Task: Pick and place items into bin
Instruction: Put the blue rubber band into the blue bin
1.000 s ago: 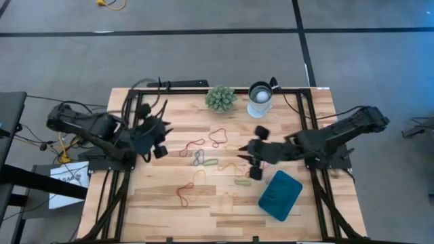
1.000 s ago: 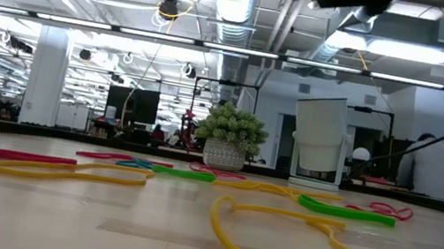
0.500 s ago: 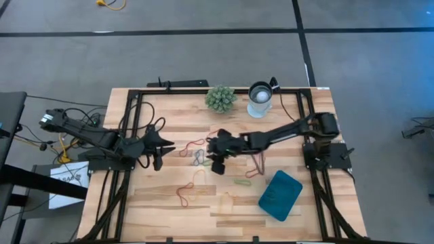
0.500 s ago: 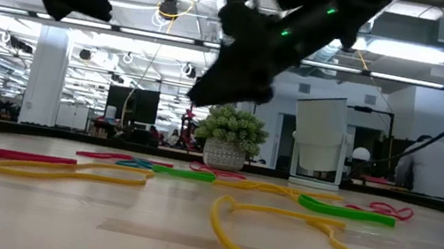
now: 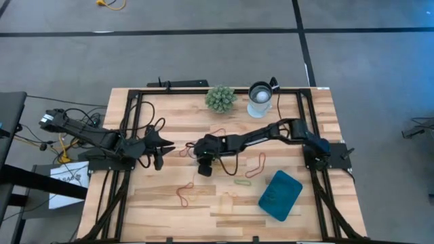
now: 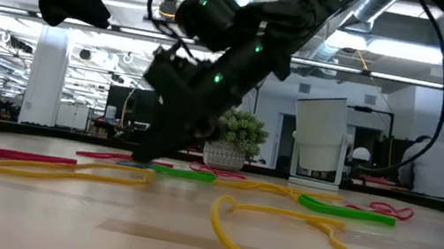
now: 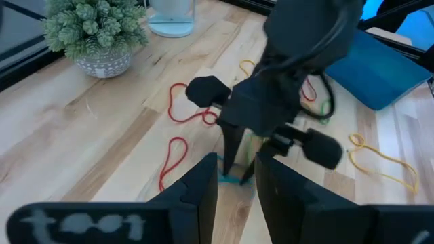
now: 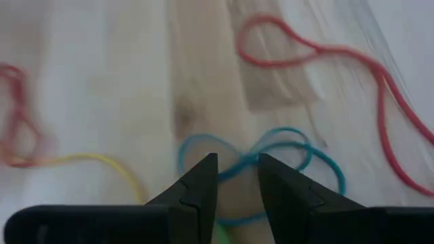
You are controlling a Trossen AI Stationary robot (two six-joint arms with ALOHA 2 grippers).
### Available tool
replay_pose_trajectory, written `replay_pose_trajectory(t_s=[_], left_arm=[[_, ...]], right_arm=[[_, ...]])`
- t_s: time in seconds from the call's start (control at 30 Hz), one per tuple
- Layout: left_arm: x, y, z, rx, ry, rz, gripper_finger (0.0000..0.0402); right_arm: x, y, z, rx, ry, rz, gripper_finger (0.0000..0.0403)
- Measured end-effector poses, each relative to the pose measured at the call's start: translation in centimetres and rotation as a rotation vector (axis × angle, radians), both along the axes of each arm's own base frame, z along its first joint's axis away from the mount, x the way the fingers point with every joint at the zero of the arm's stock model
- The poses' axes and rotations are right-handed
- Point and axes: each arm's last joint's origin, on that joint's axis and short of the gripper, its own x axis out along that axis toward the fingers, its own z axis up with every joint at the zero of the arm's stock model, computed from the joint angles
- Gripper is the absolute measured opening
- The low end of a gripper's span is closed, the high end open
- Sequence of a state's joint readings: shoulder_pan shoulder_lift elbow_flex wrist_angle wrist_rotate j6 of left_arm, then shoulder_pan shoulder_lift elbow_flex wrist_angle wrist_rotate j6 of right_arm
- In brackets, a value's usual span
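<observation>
The teal tray (image 5: 279,195) holds what looks like one band, hard to make out. The right gripper (image 8: 237,177), jaws parted, straddles a blue band (image 8: 271,159) on the bench (image 5: 156,203). The left gripper (image 5: 157,146), jaws released, waits aside.

arms — 2 | grippers — 2: left gripper (image 5: 157,150), right gripper (image 5: 201,159) | teal bin (image 5: 279,195) — 1, lower right | plant ball (image 5: 220,98) — 1, upper centre | white cup (image 5: 260,99) — 1 | rubber-band loops (image 5: 184,194) — several, exact count unclear
</observation>
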State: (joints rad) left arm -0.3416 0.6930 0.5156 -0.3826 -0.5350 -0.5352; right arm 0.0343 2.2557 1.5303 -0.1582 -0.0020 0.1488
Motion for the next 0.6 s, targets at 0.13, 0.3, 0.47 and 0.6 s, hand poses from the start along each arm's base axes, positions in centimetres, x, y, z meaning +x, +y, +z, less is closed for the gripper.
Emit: replay_pose_trajectory(t_s=[0.13, 0.3, 0.47, 0.6], left_arm=[[0.0, 0.0, 0.0, -0.003, -0.001, 0.001, 0.0088], [0.0, 0.0, 0.0, -0.009, -0.002, 0.005, 0.0088], [0.0, 0.0, 0.0, -0.009, -0.002, 0.005, 0.0088], [0.0, 0.0, 0.0, -0.009, -0.002, 0.005, 0.0088]], right_arm=[[1.1, -0.2, -0.6, 0.0, -0.012, -0.005, 0.0102], [1.7, -0.4, -1.4, -0.004, -0.012, -0.012, 0.0098], [1.6, -0.5, -2.2, -0.013, 0.014, -0.018, 0.0049], [1.6, -0.4, -1.4, -0.03, 0.002, 0.008, 0.0008]])
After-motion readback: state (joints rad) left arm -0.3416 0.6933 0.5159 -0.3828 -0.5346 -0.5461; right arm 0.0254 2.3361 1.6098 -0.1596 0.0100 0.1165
